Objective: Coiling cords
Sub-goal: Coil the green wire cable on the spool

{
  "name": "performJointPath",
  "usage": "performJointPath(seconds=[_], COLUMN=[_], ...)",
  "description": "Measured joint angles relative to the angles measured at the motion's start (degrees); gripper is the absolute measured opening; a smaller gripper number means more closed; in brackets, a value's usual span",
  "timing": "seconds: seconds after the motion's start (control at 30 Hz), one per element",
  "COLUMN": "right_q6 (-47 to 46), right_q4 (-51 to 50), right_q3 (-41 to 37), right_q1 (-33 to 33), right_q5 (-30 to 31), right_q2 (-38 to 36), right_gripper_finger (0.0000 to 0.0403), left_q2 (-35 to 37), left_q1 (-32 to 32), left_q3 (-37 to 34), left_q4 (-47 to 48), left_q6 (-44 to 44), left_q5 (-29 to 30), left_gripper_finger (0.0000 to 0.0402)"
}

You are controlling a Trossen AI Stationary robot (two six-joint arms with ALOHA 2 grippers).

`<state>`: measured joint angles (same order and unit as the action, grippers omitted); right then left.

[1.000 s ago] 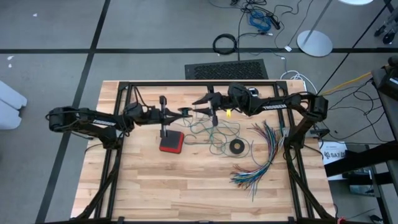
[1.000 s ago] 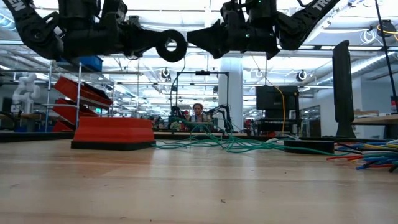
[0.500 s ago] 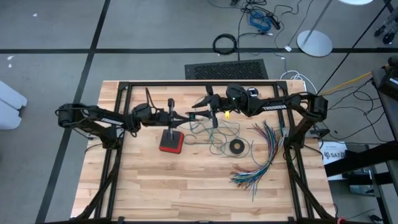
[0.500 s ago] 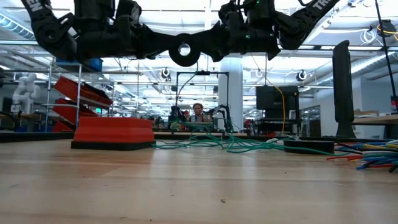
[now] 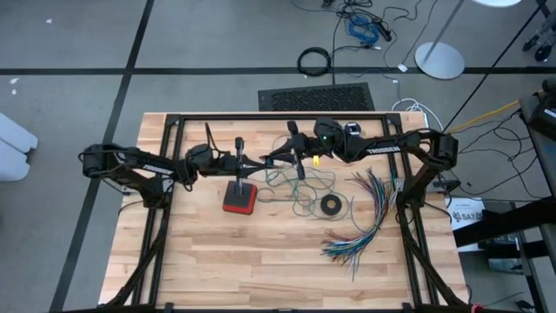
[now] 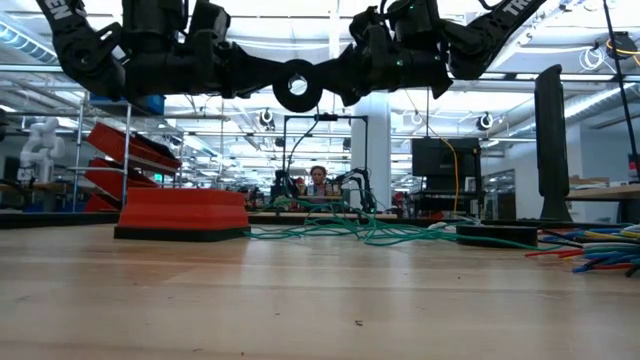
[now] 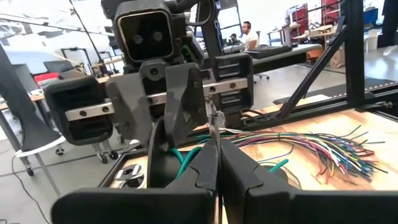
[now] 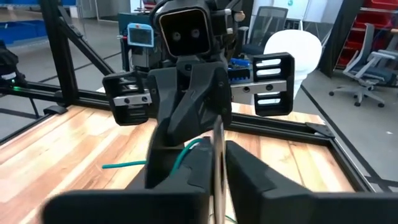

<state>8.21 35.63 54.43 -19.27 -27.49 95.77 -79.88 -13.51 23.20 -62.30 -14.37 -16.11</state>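
Cords point(image 5: 300, 187) on table below right end effector point(image 5: 276, 159).

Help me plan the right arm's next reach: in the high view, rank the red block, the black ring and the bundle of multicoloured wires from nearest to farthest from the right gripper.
From the right gripper:
1. Red block, toward the left arm's side.
2. Black ring, on the right arm's side; only slightly farther, nearly a tie.
3. Bundle of multicoloured wires, beyond the ring, farthest.

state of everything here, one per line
left hand: shut on round piece, raised
right hand: closing on the same piece
teal cord: loose, uncoiled
wire bundle: fanned out flat
tape ring: lying flat
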Motion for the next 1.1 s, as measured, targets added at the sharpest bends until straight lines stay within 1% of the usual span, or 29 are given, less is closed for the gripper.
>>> performJointPath(seconds=[0.07, 0.13, 0.33, 0.53, 0.63, 0.8, 0.87, 0.93, 1.1], right_q6=[0.94, 1.11, 1.0, 0.43, 0.81, 0.99, 1.0, 1.03, 1.48], right_q4=[-0.22, -0.25, -0.68, -2.8, -3.29, -4.23, -4.92, -5.43, -7.38], right_q3=[0.0, 0.0, 0.02, 0.09, 0.04, -0.02, -0.02, -0.02, -0.02], right_q1=[0.02, 0.0, -0.53, -1.44, -1.61, -1.77, -1.79, -1.77, -1.77], right_q5=[-0.03, 0.07, 0.24, -0.05, -1.31, -1.26, -1.31, -1.34, -1.35], right_q2=[0.0, 0.0, 0.0, -0.93, -1.47, -1.62, -1.62, -1.62, -1.62], right_gripper_finger=[0.0007, 0.0004, 0.0001, 0.0001, 0.0, 0.0, 0.0, 0.0, 0.0], left_q2=[0.0, 0.0, 0.02, 0.0, 0.09, 0.13, 0.12, 0.39, 3.57], left_q1=[0.0, 0.0, -0.29, -0.88, -0.87, -1.1, -1.1, -1.16, -2.18], left_q3=[0.0, 0.0, 0.02, 0.35, 0.32, 0.28, 0.28, 0.28, 0.26], left_q4=[0.0, 0.0, 0.0, 0.0, -0.43, -0.48, -0.46, -0.35, -0.12], left_q6=[0.01, 0.0, 0.49, 4.7, 5.08, 6.56, 6.56, 6.56, 6.6], left_q5=[0.18, 0.32, 0.73, 0.52, -0.45, -0.73, -0.77, -0.72, -0.17], left_gripper_finger=[0.0011, 0.0011, 0.0011, 0.0012, 0.003, 0.0091, 0.011, 0.012, 0.0123])
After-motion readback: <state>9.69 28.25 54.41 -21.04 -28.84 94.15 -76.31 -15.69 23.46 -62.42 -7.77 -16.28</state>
